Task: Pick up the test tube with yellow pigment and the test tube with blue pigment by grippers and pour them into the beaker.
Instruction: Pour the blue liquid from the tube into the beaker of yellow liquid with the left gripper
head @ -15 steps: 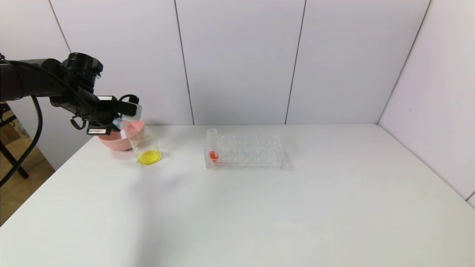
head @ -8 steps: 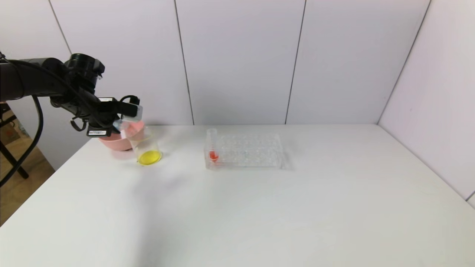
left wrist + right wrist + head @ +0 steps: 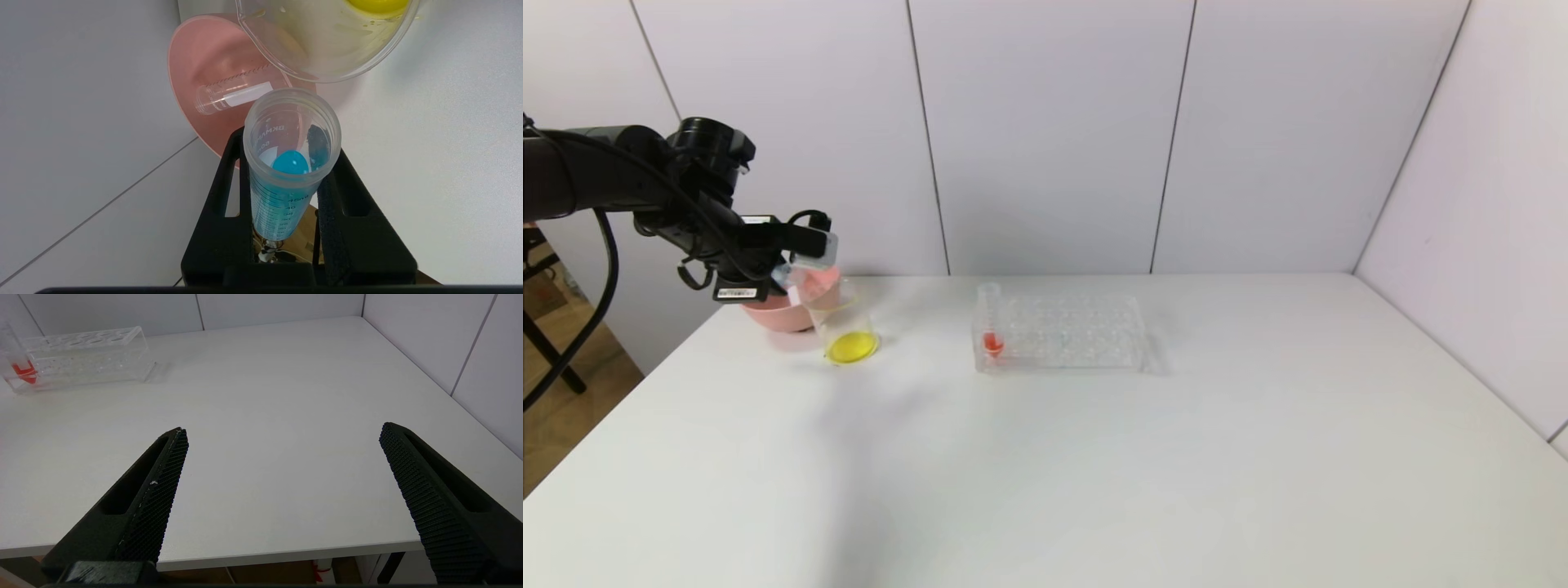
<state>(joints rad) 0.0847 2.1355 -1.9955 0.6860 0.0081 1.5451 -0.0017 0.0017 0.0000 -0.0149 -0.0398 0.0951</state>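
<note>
My left gripper (image 3: 291, 149) is shut on the test tube with blue pigment (image 3: 282, 196), held tilted with its open mouth toward the beaker (image 3: 327, 53); blue liquid sits inside the tube. In the head view the left gripper (image 3: 805, 255) hangs at the far left, just above the beaker (image 3: 845, 327), which holds yellow liquid (image 3: 851, 346). No tube with yellow liquid shows; an empty clear tube (image 3: 233, 94) lies in the pink bowl (image 3: 192, 61). My right gripper (image 3: 284, 433) is open and empty over the table's front edge.
The pink bowl (image 3: 772, 310) stands right behind the beaker near the table's left edge. A clear tube rack (image 3: 1066, 331) in mid-table holds a red-liquid tube (image 3: 991, 327); the rack also shows in the right wrist view (image 3: 86, 355).
My left gripper with the blue tube has shifted very slightly toward the beaker. Nothing else has moved.
</note>
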